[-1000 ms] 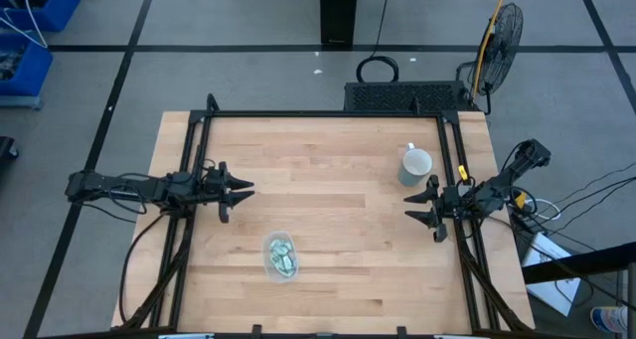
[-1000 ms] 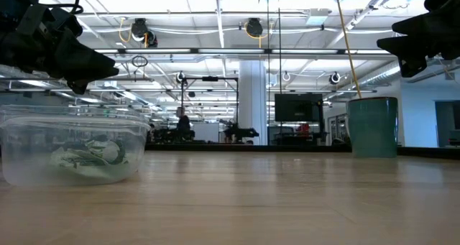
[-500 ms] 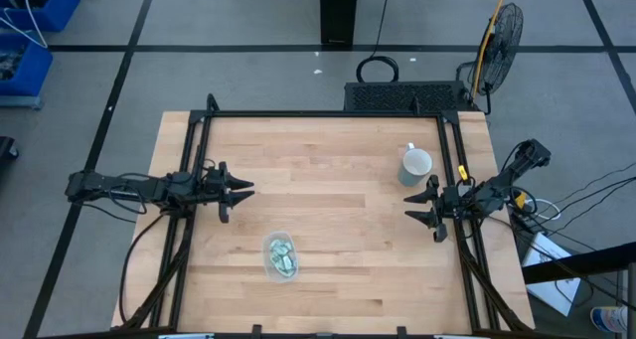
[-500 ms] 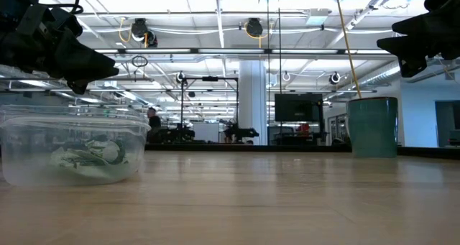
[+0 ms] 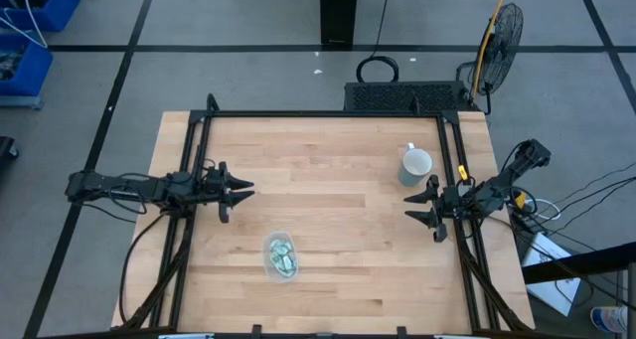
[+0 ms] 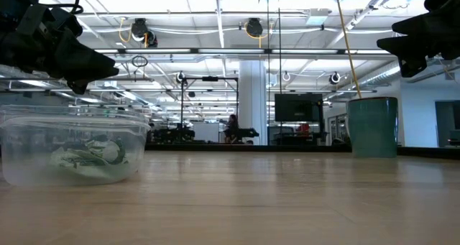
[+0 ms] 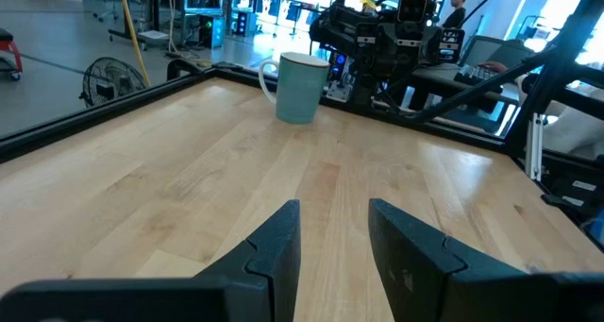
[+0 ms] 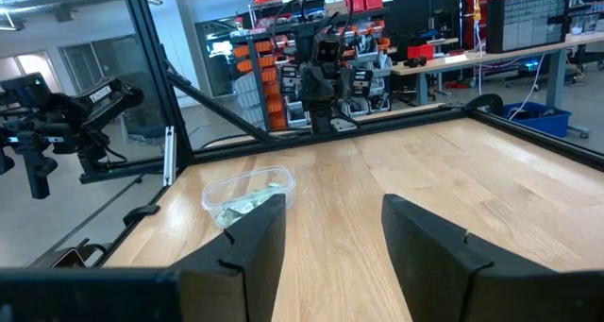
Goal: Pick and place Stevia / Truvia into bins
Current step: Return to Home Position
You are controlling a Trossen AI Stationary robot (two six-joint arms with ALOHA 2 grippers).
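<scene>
Left end effector [image 5: 238, 190] and right end effector [image 5: 421, 208] hang open, empty; packets [image 5: 283, 262] in clear bin [image 5: 269, 242] seemingly overlap, uncountable.

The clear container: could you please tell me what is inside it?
Pale green-and-white packets lie heaped inside the container. They overlap, so their number and whatever lies beneath cannot be seen.

Open-plan robotics lab or workshop hall.
Exposed ceiling trusses [image 6: 215, 29] with strip lights, a grey floor [image 5: 248, 71] crossed by dark lines, racks of orange parts bins [image 8: 269, 86], a pedestal fan [image 5: 504, 31], a wall screen [image 6: 298, 107], and, far back and blurry, probably workbenches [image 6: 172, 135].
</scene>
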